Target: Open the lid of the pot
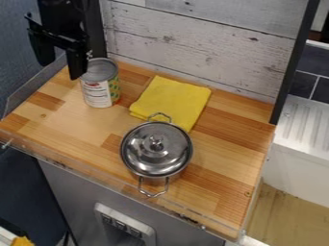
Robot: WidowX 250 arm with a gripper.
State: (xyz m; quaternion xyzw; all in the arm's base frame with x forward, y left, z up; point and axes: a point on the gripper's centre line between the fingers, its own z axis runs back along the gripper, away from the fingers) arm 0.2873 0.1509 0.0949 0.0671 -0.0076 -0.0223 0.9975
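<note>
Metal pot (151,179) on the wooden tabletop (221,158), around mid-view, toward the front edge. Shiny lid (145,156) sits on the pot, knob (156,141) up. Two wire loop handles: far handle (159,115) by the yellow cloth, near handle (153,193) toward the front edge. Folded yellow cloth (173,98) lies flat just behind the pot. Tin can (98,91) stands upright left of the cloth, gray top, patterned label. Black gripper (60,68) at upper left, hanging by the can, well apart from the pot; fingers spread wide, nothing held. One fingertip is right at the can's edge in view; can't tell if touching. Behind the tabletop: whitewashed plank wall (193,43). At right, white ridged counter (307,120) and dark tiles (303,85). Gray front panel (70,197) below the tabletop.
</note>
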